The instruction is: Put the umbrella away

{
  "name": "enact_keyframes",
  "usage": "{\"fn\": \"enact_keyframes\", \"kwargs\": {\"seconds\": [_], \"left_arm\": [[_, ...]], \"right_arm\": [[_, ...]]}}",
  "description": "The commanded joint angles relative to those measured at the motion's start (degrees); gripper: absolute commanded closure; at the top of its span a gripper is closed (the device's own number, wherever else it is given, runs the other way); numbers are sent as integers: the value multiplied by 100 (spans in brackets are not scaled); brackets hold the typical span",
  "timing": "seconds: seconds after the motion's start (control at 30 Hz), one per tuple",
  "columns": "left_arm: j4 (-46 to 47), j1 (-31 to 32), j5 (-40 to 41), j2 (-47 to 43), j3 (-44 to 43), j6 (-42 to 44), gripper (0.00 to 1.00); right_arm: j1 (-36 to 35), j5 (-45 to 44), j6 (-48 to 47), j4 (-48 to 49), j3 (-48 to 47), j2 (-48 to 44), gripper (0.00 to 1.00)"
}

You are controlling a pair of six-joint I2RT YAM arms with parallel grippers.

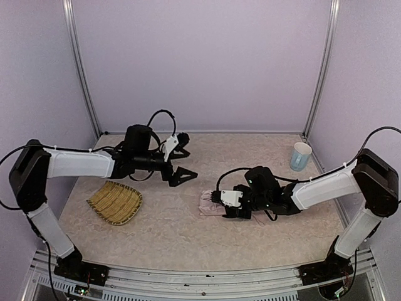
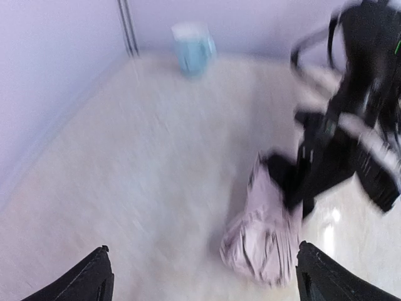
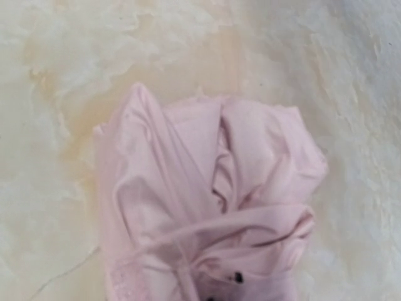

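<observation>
L gripper (image 1: 184, 159) wide, empty | R gripper (image 1: 217, 199) closed tight over pale pink fabric umbrella (image 3: 207, 207), hold unclear | tip: L drop fwd-right, pinch its mid, slow.

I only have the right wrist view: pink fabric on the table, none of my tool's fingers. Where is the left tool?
Observer: The left tool is wide open, apart from the umbrella, to its left and farther back.
Operator: What else is on that side?
Observer: A woven straw tray lies on the table's left, under the left arm.
Operator: Anything on my side?
Observer: A pale blue cup stands upright in the far right corner.
</observation>
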State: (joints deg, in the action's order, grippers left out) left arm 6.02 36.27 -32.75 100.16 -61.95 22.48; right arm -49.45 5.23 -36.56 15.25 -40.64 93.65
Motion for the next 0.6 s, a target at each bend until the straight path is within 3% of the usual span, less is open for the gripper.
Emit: {"fn": "enact_keyframes", "kwargs": {"seconds": [0.0,0.07,0.1,0.13,0.2,0.3,0.37,0.43,0.57], "left_arm": [[4957,-280,-445,-965,1359,-2215,1],[6595,-295,-955,-697,1693,-2942,1],[6694,-300,-1455,-496,1616,-3029,1],[6427,-290,-1826,-316,1466,-2967,2],[5519,-214,-1848,-123,1415,-2409,14],[4348,277,-658,-170,1934,-29,17],[3432,696,271,-58,1889,975,17],[2990,908,764,177,1708,1393,14],[3144,1138,1389,625,1600,1808,2]], "right_arm": [[134,198,68,-305,-75,126,100],[163,241,103,-296,-111,153,100],[182,271,132,-284,-138,168,100],[196,309,151,-282,-151,171,100],[242,383,194,-254,-163,182,100],[293,421,193,-250,-140,180,100],[315,437,184,-258,-135,165,100],[345,461,192,-251,-129,140,100],[366,504,208,-198,-129,112,100]]}}
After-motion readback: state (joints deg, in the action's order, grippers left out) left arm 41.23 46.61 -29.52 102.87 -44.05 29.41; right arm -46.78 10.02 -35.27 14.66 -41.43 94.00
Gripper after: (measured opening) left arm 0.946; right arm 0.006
